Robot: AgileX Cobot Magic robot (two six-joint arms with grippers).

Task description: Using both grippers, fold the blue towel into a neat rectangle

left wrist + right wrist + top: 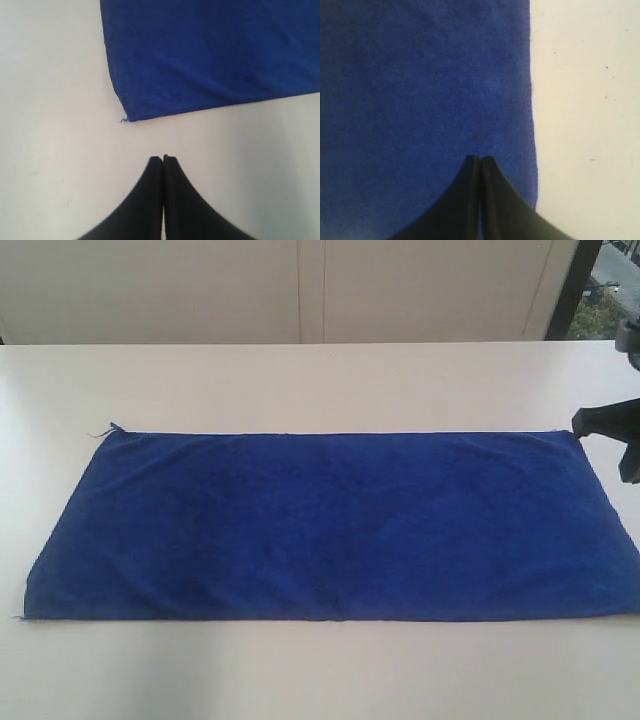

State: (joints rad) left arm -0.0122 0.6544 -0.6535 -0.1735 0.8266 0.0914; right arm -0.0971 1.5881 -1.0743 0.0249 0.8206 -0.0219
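while the blue towel [330, 525] lies flat on the surface [300, 380], no fold looks started — all's left. left end effector [163, 159], pressed together & empty, hangs beside a corner; right end effector [480, 159], same, over towel nr its edge.

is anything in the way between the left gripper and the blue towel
Nothing visible. In the left wrist view the shut left gripper faces the blue towel, and only bare white table lies between its tips and the towel's nearest corner.
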